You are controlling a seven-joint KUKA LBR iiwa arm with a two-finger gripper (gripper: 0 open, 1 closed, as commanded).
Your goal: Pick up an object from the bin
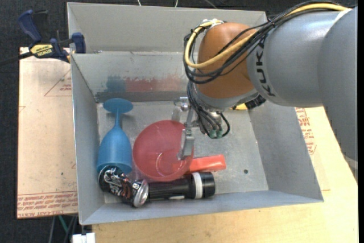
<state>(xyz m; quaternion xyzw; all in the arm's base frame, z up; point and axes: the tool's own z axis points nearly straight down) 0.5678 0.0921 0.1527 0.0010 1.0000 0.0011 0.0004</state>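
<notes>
Orange handle (209,164), perhaps, half behind bowl (149,148)

Bright plastics in a plain grey bin (256,139)

The goblet (115,142) is sky blue, the bowl (156,148) translucent pink-red, and the small handle-like piece (207,164) orange-red. The cylinder (179,188) is glossy black with a pale band. The crushed can (122,184) is dark with flecks of red and white print and a silver end. The arm (307,60) is grey, its wrist cover (224,65) orange and its cables (196,45) yellow and black.
</notes>
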